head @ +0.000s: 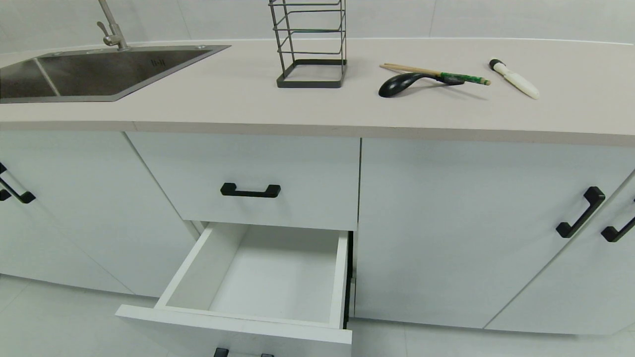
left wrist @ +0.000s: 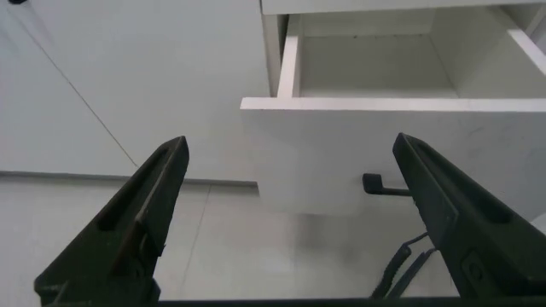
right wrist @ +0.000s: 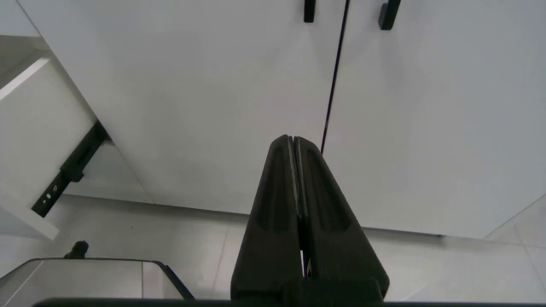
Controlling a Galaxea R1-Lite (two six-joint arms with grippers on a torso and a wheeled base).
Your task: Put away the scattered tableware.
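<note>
Tableware lay on the bench (head: 238, 99), right of centre and toward the far side. Black spoon (head: 397, 85) rested bowl-down, and the chopsticks (head: 431, 73) appeared to lie across its handle, touching it. White utensil (head: 516, 79) with a black tip sat apart, further right. Open drawer (head: 278, 267) stood below the bench front, left of the tableware, with nothing visible inside.

Left pincer (left wrist: 290, 149) was spread wide, low, in front of the drawer face. Right pincer (right wrist: 294, 145) was pressed shut on nothing, low before the cupboard doors (right wrist: 409, 128).

Risks, as judged:
- Spoon and chopsticks touched, so lifting either could drag or flip the other. Chopsticks would likely roll and might leave the bench edge.
- All three items lay flat and thin, so a pinch from above could skid off or scrape the bench.
- Right pincer would miss or shove an item if not opened first.
- The pulled-out drawer jutted into the arms' path, so a rising arm might knock it.
- Release from too high over the drawer could bounce an item out.

Wire rack (head: 310, 44) stood just left of the spoon, and sink (head: 99, 69) further left, well apart.
</note>
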